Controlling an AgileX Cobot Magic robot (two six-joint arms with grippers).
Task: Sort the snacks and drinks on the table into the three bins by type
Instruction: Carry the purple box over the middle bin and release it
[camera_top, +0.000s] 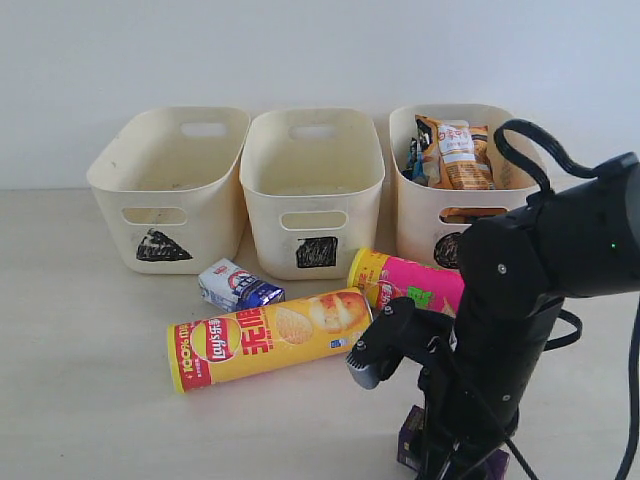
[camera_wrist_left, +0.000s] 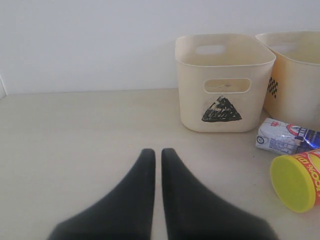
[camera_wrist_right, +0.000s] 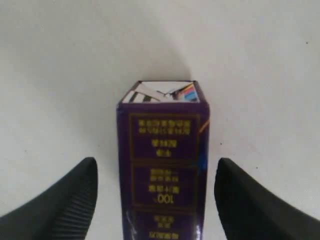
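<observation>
A dark purple drink carton (camera_wrist_right: 164, 165) lies on the table between the fingers of my right gripper (camera_wrist_right: 156, 167), which is open with a gap on each side. In the exterior view that carton (camera_top: 409, 440) peeks out under the right arm at the front. A yellow chip tube (camera_top: 265, 338), a pink chip tube (camera_top: 415, 283) and a white-blue carton (camera_top: 238, 285) lie in front of the three bins: triangle (camera_top: 165, 175), square (camera_top: 312, 190) and circle (camera_top: 425, 215). Orange-brown and blue snack bags (camera_top: 458, 155) sit in the circle bin. My left gripper (camera_wrist_left: 158, 152) is shut and empty, well above bare table.
The right arm's black body (camera_top: 545, 290) blocks the front right of the table and part of the circle bin. From the left wrist I see the triangle bin (camera_wrist_left: 225, 85), the white-blue carton (camera_wrist_left: 282, 137) and the yellow tube's lid (camera_wrist_left: 295, 182). A white wall stands behind the bins.
</observation>
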